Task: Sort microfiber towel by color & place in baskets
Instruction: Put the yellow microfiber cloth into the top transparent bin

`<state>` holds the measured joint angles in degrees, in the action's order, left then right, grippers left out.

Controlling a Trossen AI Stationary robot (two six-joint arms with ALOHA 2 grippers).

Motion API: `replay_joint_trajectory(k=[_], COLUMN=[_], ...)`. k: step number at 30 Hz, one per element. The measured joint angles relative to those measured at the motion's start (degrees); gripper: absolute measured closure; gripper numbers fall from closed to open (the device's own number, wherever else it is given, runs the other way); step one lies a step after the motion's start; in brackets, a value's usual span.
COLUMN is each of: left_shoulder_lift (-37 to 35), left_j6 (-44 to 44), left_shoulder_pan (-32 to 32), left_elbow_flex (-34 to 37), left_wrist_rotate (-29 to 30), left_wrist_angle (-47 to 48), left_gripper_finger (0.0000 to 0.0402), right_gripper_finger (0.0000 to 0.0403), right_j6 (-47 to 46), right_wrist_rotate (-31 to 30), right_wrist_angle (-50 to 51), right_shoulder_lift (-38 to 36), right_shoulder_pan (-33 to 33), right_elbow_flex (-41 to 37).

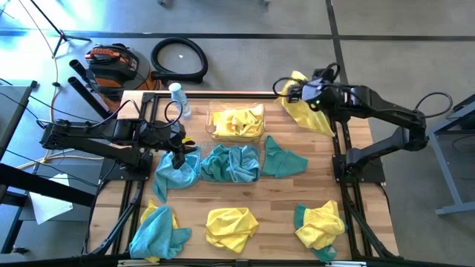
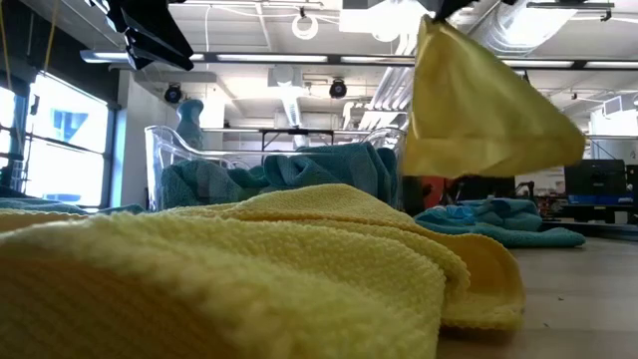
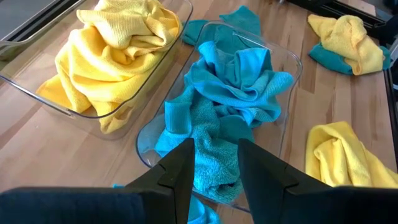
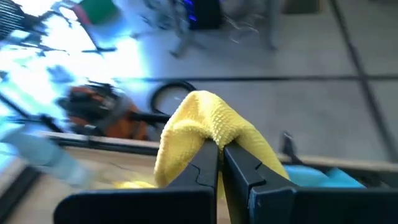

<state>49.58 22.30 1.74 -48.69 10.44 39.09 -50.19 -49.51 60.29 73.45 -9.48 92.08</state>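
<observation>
My left gripper is open and hangs well above the table near the left end of the basket that holds teal towels. A teal towel lies on the table left of that basket, below the gripper. The other basket, just behind, holds yellow towels. My right gripper is raised over the table's far right corner and is shut on a yellow towel. My left gripper has nothing between its fingers, which are in the air above the towels. My right gripper pinches a bunched fold at the top of the yellow towel between its two fingers. The towel hangs slack below them, lifted clear of the table.
A clear water bottle stands near the far edge. Loose towels lie about: teal right of the baskets, yellow at the near edge, mixed heaps at near left and near right.
</observation>
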Motion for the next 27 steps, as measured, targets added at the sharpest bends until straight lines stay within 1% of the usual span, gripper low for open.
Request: replay_joint_trajectory(k=[4, 8, 13, 17, 21, 24, 27], left_shoulder_lift=[0.0, 0.0, 0.0, 0.0, 0.0, 0.0, 0.0], left_j6=[0.0, -0.4, -2.6, -3.0, -3.0, -2.9, -1.8], left_shoulder_pan=[0.0, 0.0, 0.0, 0.0, 0.0, 0.0, 0.0], left_elbow_flex=[0.0, 0.0, 0.0, 0.0, 0.0, 0.0, 0.0], left_wrist_rotate=[0.0, 0.9, 3.5, 5.8, 5.8, 5.8, 5.8], left_wrist_angle=[0.0, 0.0, 0.0, 0.0, 0.1, 0.0, 0.0], left_gripper_finger=[0.0291, 0.0291, 0.0291, 0.0291, 0.0291, 0.0291, 0.0291], right_gripper_finger=[0.0403, 0.0403, 0.0403, 0.0403, 0.0403, 0.0403, 0.0403], right_j6=[10.3, 19.4, 25.5, 27.0, 28.8, 29.7, 29.7], right_wrist_rotate=[2.0, 8.2, 14.9, 21.5, 26.4, 29.2, 30.4], right_wrist_angle=[-13.4, -27.0, -39.4, -46.1, -51.7, -53.0, -52.9], right_shoulder_lift=[0.0, 0.4, 3.2, 6.8, 10.3, 12.4, 14.4], right_shoulder_pan=[0.6, 0.7, 0.7, 0.5, 0.5, 0.0, -0.8], right_elbow_flex=[0.1, 0.1, 0.1, 0.1, 0.1, 0.1, 0.1])
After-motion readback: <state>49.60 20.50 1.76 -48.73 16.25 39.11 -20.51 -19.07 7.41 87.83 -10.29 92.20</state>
